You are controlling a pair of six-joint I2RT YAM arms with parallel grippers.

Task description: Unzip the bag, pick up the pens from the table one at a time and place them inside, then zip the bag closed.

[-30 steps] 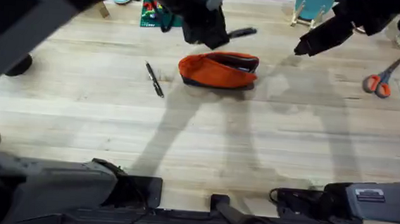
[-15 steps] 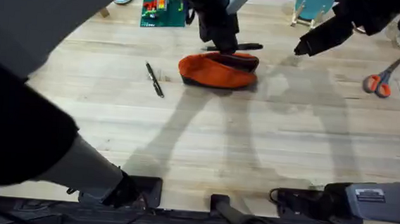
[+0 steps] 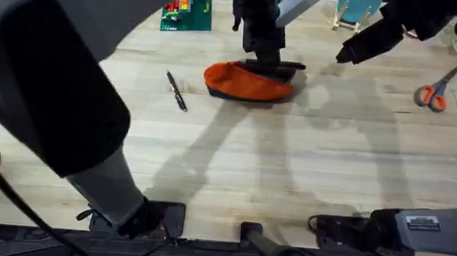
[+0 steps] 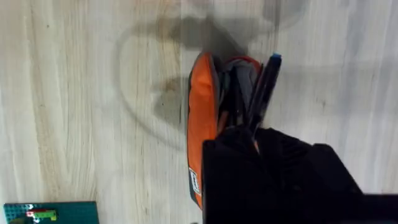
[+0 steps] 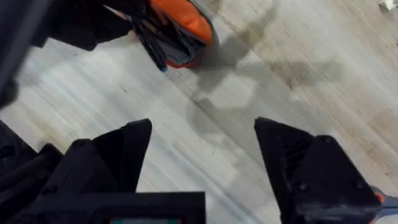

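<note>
Directly under the left jaws (image 3: 272, 64), a pen (image 4: 264, 87) overhangs the open bag (image 3: 248, 81).

My left arm rises large and dark close under overhead camera, reaches across table toward far middle. My left gripper (image 3: 270, 60) points down, fingers closed on a pen (image 4: 264, 87), pen held crosswise just over open bag (image 3: 248, 82). My right arm comes in from far right, gripper (image 3: 348, 54) hangs above table, apart from bag. Its fingers (image 5: 124, 155) spread wide, nothing between them.
</note>
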